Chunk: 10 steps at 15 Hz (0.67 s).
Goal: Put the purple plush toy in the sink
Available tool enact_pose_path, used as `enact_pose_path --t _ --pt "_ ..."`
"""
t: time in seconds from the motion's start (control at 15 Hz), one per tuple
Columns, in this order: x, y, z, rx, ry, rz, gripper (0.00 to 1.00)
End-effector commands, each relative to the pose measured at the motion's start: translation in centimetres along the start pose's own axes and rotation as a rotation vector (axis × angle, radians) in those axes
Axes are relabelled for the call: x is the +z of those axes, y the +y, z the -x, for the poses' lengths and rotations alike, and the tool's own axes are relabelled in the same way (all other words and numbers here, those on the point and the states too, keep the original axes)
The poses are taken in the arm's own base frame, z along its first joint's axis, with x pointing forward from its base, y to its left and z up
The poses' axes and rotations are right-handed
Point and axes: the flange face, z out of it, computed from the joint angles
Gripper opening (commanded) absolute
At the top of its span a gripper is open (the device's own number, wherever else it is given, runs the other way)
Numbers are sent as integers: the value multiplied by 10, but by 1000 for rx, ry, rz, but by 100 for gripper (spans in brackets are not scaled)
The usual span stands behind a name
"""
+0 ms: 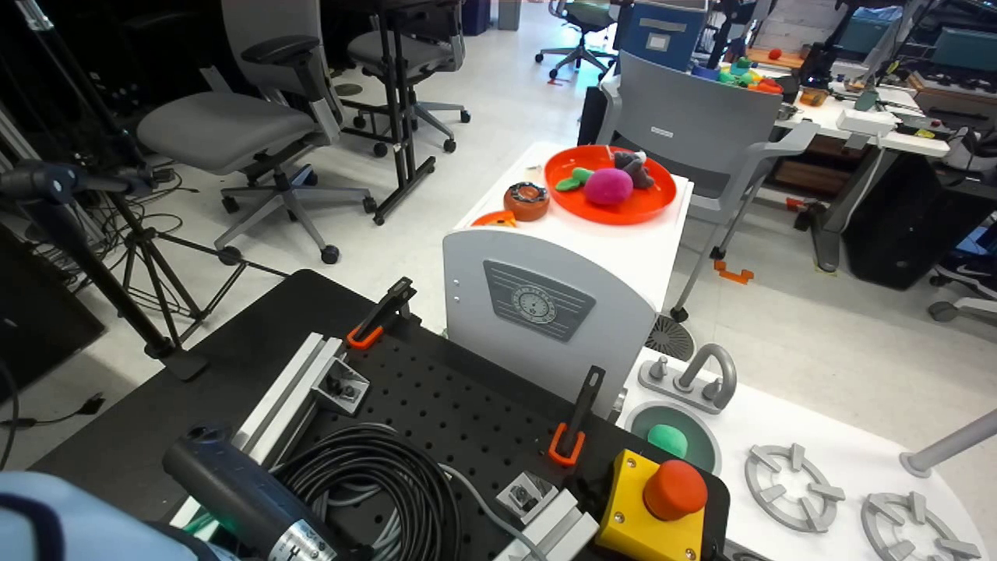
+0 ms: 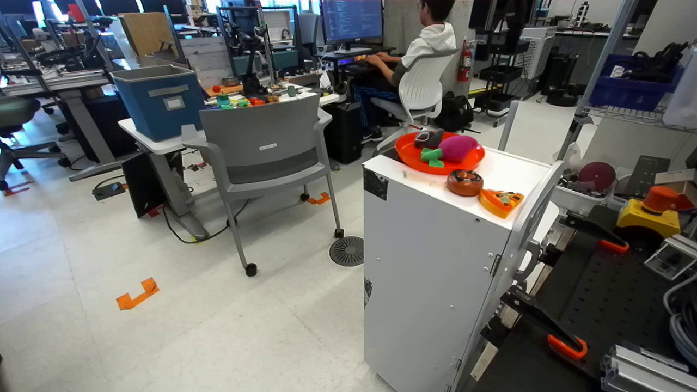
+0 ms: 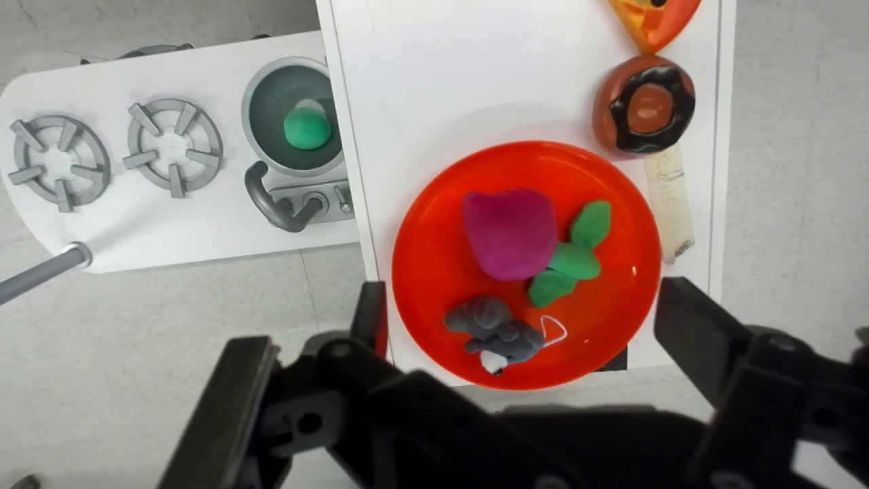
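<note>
The purple plush toy, a roundish magenta lump with green leaves, lies in the red-orange bowl beside a grey plush. The toy also shows in both exterior views, in the bowl on top of a white cabinet. My gripper is open and empty in the wrist view, its fingers wide apart over the bowl. It touches nothing that I can see. It is partly in view at the top edge of an exterior view. The round grey sink holds a green object; the sink also shows in an exterior view.
A donut-like brown piece and an orange pizza-slice toy lie beside the bowl. A grey faucet stands at the sink. An upright grey panel stands at the cabinet's end. A grey pole rises beside the burners.
</note>
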Motion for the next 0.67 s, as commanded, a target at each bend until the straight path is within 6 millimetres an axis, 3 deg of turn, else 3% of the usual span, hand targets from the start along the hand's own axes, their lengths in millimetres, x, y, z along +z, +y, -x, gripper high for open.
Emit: enact_pose_path --t 0.0,0.27,0.6 --pt "0 0 0 1 -1 0 100" --pt "6 -1 -8 45 3 10 100" --pt "40 -19 -21 104 -42 57 100"
